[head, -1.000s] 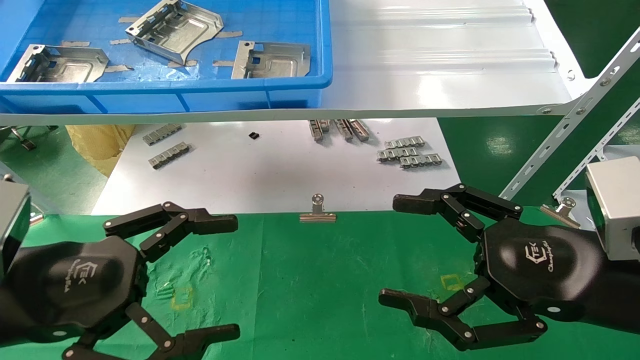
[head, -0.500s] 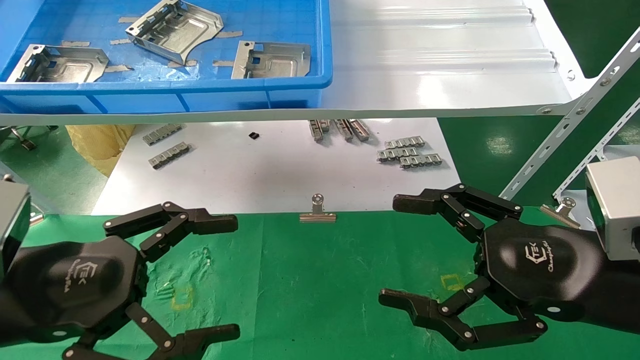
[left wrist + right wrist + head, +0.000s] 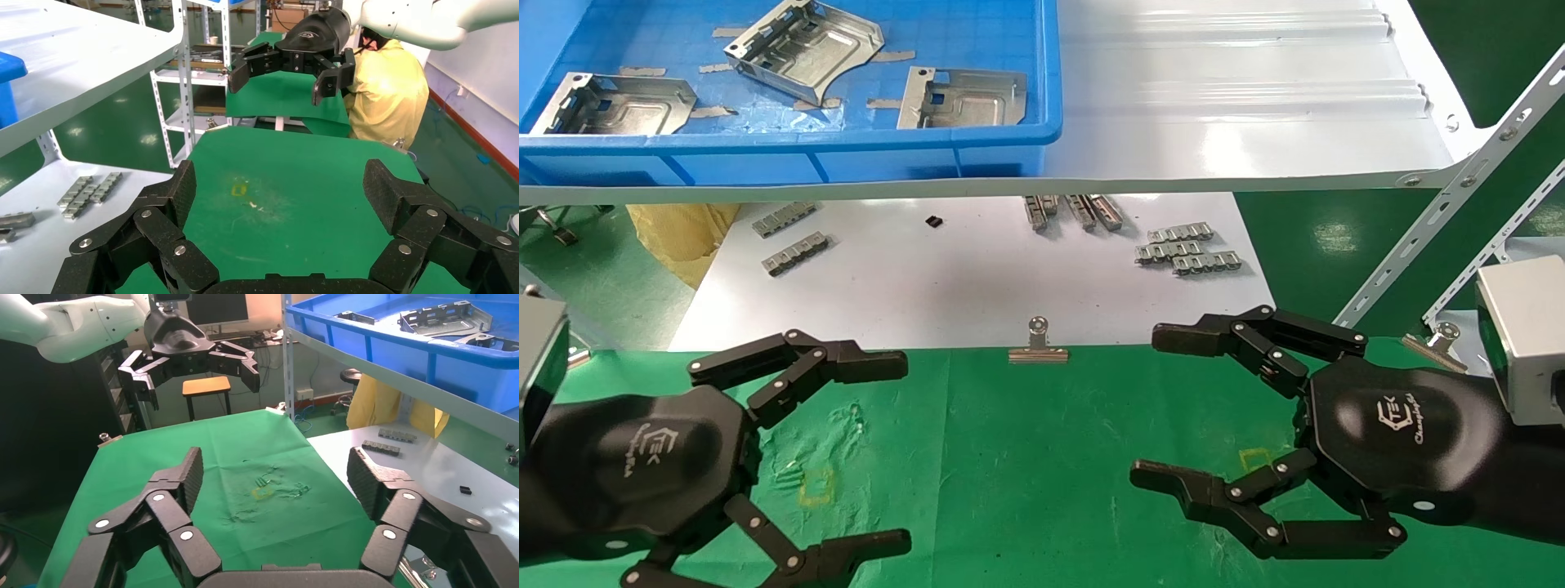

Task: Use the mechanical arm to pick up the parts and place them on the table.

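Observation:
Three silvery sheet-metal parts lie in a blue bin (image 3: 1009,143) on the white shelf: one at the left (image 3: 613,104), one in the middle (image 3: 805,49), one at the right (image 3: 963,96). They also show in the right wrist view (image 3: 444,318). My left gripper (image 3: 895,445) hovers open and empty over the green table (image 3: 1026,457) at the near left. My right gripper (image 3: 1152,407) hovers open and empty over the table at the near right. Both hang in front of the bin.
A white board (image 3: 960,286) lies beyond the green cloth with small grey link strips (image 3: 1187,249). A silver binder clip (image 3: 1038,343) grips the cloth's far edge. The glossy white shelf (image 3: 1238,122) overhangs the board; a slanted perforated rail (image 3: 1442,212) stands at the right.
My right gripper's fingers have closed a little. The left gripper and the parts have not moved.

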Controlling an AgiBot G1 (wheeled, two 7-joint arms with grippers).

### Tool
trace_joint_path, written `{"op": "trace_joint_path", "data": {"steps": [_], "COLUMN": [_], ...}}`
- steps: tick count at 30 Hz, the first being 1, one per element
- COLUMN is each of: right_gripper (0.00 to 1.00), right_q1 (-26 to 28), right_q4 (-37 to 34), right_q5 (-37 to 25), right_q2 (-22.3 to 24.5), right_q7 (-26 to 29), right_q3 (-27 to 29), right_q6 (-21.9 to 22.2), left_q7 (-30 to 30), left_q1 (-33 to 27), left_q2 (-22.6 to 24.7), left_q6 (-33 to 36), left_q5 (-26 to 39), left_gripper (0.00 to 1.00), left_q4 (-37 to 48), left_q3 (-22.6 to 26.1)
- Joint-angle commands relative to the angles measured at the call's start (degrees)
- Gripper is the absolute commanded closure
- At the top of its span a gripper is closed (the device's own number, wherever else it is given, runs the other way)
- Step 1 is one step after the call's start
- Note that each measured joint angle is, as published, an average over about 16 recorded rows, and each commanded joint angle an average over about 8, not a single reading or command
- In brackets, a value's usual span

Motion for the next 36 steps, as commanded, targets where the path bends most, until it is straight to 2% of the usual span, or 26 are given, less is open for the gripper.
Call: {"op": "trace_joint_path", "data": {"steps": [1,18,22,25,29,36], "right_gripper": [1.00,1.00,1.00,1.00,1.00,1.00], "right_q1": [0.0,0.0,0.0,0.0,0.0,0.0], "right_q4": [0.0,0.0,0.0,0.0,0.0,0.0], "right_q5": [0.0,0.0,0.0,0.0,0.0,0.0], "right_q2": [0.0,0.0,0.0,0.0,0.0,0.0], "right_q7": [0.0,0.0,0.0,0.0,0.0,0.0], "right_q3": [0.0,0.0,0.0,0.0,0.0,0.0], "right_q6": [0.0,0.0,0.0,0.0,0.0,0.0], "left_q7": [0.0,0.0,-0.3,-1.2,-2.7,-2.4], "left_q1": [0.0,-0.1,-1.7,-5.6,-14.8,-33.8], "left_q2": [0.0,0.0,0.4,1.4,4.5,14.1], "left_q6": [0.0,0.0,-0.6,-1.8,-3.9,-8.9], "left_q5": [0.0,0.0,0.3,1.5,5.7,19.2], "left_gripper": [0.00,0.00,0.00,0.00,0.00,0.00], "left_q4": [0.0,0.0,0.1,0.9,5.3,25.1], "left_q3": [0.0,0.0,-0.1,0.1,1.5,7.4]}}
